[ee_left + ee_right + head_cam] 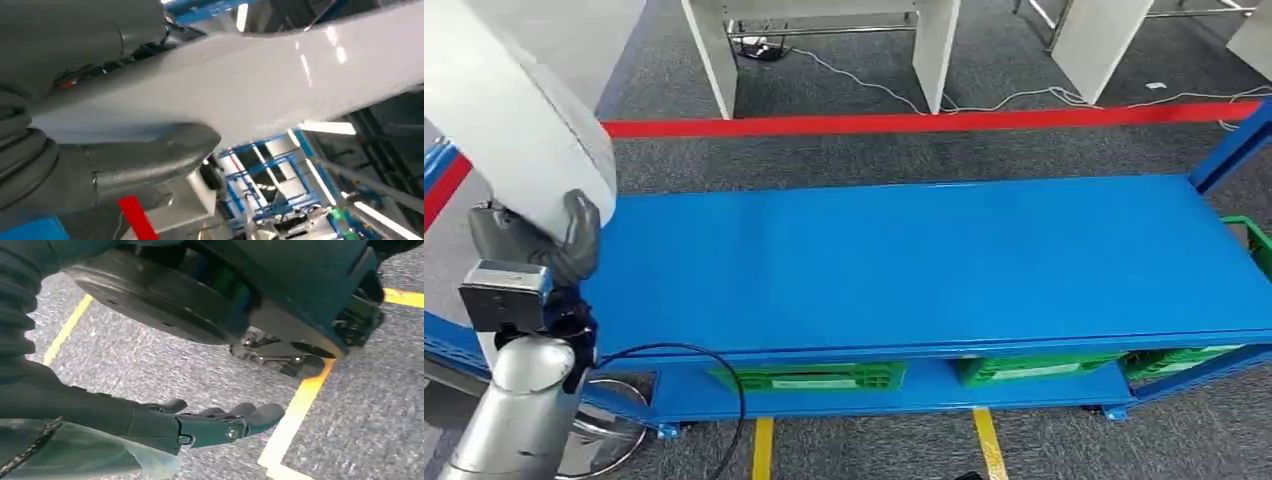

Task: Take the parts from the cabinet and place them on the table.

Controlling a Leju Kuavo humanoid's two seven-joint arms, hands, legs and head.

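1. At the raised left hand, a large white part — long, smooth, glossy, gently curved like a panel or shell, held up beside the end of the blue table and well above it; not yet set down.
2. Seen from the left wrist: grey thumb pressed under the white surface, clamping it against the hand.
3. Judged about midway for this part — out of the cabinet, placing still to do.
4. Hanging low over grey carpet and yellow floor tape, the right hand: fingers loosely apart, holding nothing.
5. Under the table, green crates on a lower shelf.
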